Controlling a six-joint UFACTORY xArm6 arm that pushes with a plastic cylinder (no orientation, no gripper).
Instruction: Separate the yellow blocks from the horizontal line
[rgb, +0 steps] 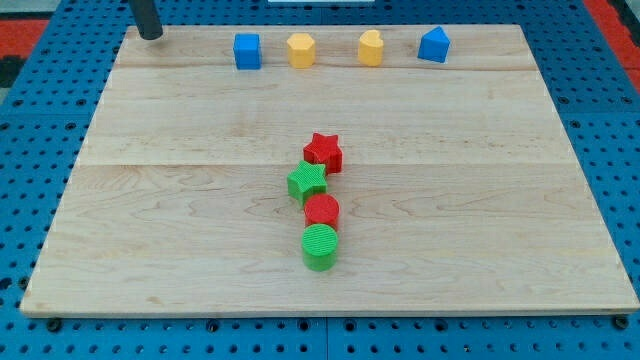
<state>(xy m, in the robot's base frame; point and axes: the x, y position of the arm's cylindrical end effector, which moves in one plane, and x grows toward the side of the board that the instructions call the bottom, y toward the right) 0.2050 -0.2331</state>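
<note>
A horizontal line of blocks runs along the board's top edge: a blue cube (247, 51), a yellow hexagonal block (301, 49), a yellow rounded block (371, 47) and a blue triangular block (434, 45). The two yellow blocks sit between the two blue ones. My tip (150, 35) stands at the board's top left corner, well left of the blue cube and touching no block.
A slanted column of blocks sits mid-board: a red star (324, 152), a green star (307, 182), a red cylinder (322, 211) and a green cylinder (320, 247). The wooden board (150, 230) lies on a blue perforated table.
</note>
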